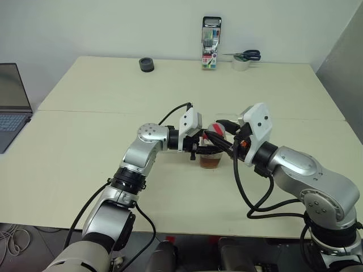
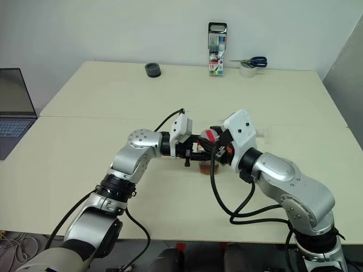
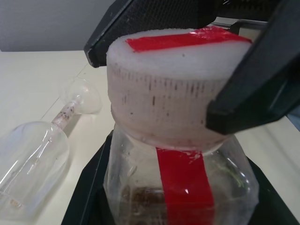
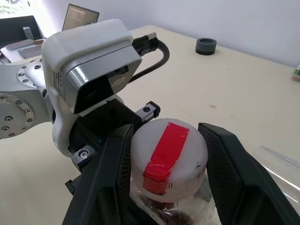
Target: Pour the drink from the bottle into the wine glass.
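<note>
1. Bottle (image 1: 211, 154) mostly hidden in the head views behind the left claw (image 1: 199, 148) and right claw (image 1: 226, 137); only the red-striped white cap and the amber lower part visible.
2. Bottle base cut off by the edge in both wrist views.
3. Wine glass (image 3: 42, 150) lying on the worktop (image 1: 113, 85), bowl cut off by the picture's edge.
4. Laptop (image 1: 11, 107) at far left cut off.
5. Contents of the upright case (image 1: 211, 42) at the far edge too small to tell.

Wine glass (image 3: 35, 159) on its side just beside bottle (image 3: 180, 183); rest of table (image 1: 102, 130) open nearby.
</note>
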Robot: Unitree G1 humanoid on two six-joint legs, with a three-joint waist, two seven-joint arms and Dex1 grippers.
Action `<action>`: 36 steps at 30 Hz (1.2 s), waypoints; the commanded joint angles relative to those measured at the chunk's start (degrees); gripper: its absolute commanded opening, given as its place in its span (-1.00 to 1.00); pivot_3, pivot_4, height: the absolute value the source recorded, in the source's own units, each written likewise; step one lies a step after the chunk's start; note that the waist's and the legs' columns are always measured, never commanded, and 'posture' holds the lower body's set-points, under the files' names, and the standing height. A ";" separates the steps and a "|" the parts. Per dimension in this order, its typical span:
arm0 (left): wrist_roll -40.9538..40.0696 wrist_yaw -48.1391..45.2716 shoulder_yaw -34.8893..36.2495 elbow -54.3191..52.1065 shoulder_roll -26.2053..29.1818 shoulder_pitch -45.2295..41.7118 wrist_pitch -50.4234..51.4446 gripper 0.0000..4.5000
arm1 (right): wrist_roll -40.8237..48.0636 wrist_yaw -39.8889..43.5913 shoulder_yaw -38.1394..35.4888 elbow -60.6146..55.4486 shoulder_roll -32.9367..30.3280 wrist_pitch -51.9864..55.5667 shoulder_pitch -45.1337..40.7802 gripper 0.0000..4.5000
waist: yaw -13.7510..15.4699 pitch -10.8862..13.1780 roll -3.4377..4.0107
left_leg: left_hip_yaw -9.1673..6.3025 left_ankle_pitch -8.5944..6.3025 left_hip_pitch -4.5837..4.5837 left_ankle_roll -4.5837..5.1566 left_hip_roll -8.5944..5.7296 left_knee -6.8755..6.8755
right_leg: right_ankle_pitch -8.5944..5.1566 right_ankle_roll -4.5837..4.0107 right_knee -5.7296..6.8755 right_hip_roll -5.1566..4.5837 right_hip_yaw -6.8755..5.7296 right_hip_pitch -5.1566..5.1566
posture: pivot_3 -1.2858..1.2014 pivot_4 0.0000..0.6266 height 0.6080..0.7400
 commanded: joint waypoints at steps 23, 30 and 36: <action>-0.74 -0.24 2.20 2.07 -1.01 -4.48 -0.31 -0.19 | 3.53 10.42 -10.63 -6.92 -7.51 -3.50 3.61 0.72 | 0.12 0.00 0.02 | -0.10 0.01 -0.21 -0.01 0.00 0.12 | 0.02 -0.03 0.05 -0.23 -0.12 -0.03 | 0.03 -0.52 1.00; -0.67 -0.09 2.17 4.81 -1.61 -6.14 -1.11 -0.19 | -8.12 -8.56 1.44 -10.96 5.89 -2.08 5.10 0.72 | -0.10 0.00 0.04 | -0.08 0.05 -0.10 0.04 -0.09 0.21 | 0.02 -0.02 0.31 -0.17 -0.06 -0.06 | 0.03 -0.52 1.00; -0.57 -1.25 1.70 4.81 -1.33 -6.15 -1.16 -0.19 | -16.13 -13.96 4.85 -6.96 11.34 -3.12 3.24 0.72 | -0.38 -0.01 0.05 | -0.08 0.06 -0.04 0.03 -0.10 0.20 | 0.02 -0.02 0.44 -0.05 -0.05 -0.09 | 0.03 -0.52 1.00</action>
